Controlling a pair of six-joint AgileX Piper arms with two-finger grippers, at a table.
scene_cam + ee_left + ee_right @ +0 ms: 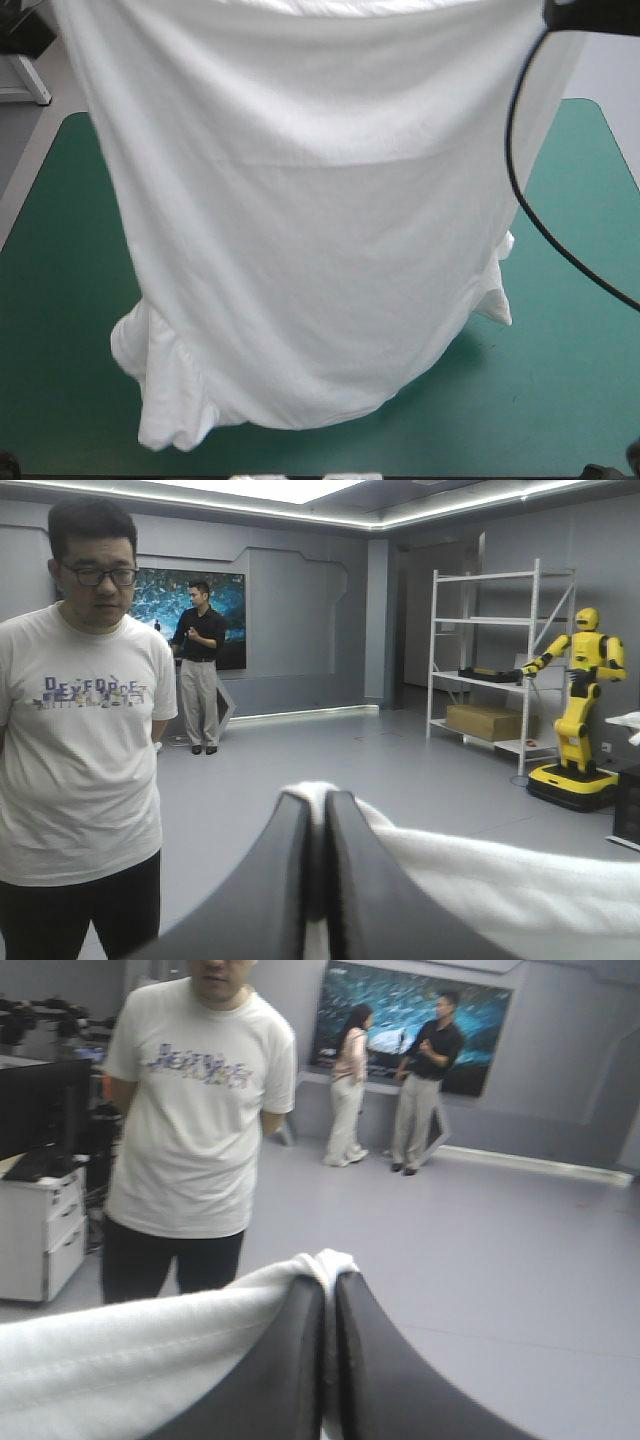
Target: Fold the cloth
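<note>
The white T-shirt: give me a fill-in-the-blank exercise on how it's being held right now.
1. The white short-sleeved T-shirt hangs spread out, lifted by ____ of the two grippers.
2. The left gripper and the right gripper are each ____ on its upper edge.
3. Its lower end hangs above the ____ table cover.
Missing words: both; shut; teal-green.

T-shirt (300, 250) top edge cut off in the high view, table (60, 300) middle hidden behind it
</note>
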